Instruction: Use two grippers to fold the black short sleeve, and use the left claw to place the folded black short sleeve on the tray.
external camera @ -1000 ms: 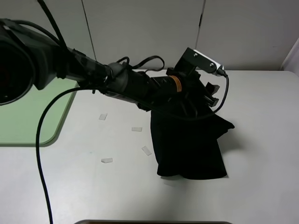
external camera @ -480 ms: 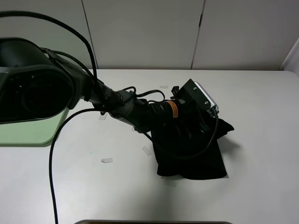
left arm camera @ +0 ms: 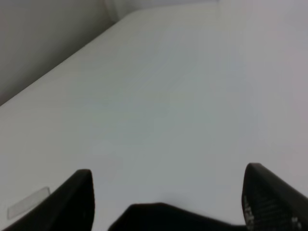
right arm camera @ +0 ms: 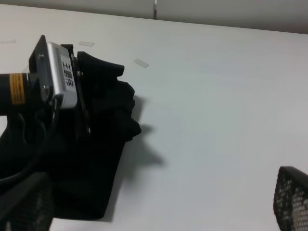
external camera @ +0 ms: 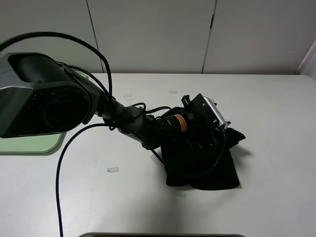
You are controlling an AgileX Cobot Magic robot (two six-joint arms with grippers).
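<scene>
White table [external camera: 276,148] fills the high view, with a pale panelled wall behind it.

Left arm [external camera: 133,121] is the biggest thing on it: it comes in from the left edge and reaches across the middle to the right, cable looping toward the near edge. Its wrist with the orange band and grey bracket sits right over the shirt.

Black short sleeve [external camera: 205,165] lies folded into a rough rectangle right of centre, one bunched corner sticking out to the right. In the right wrist view the cloth [right arm camera: 96,144] is piled against the left arm's camera bracket.

Tray [external camera: 29,143] is pale green, at the left edge, mostly hidden behind the arm base. Well apart from the shirt.

Left claw [left arm camera: 168,202]: its two fingertips stand apart with a black edge of cloth low between them. It's not gripping the cloth, just over it.

Right claw [right arm camera: 159,202]: fingertips wide apart, bare table between them, released, nothing held. It isn't in the high view.

Small clear strips [external camera: 113,170] are scattered on the table left of the shirt and on the far side.
</scene>
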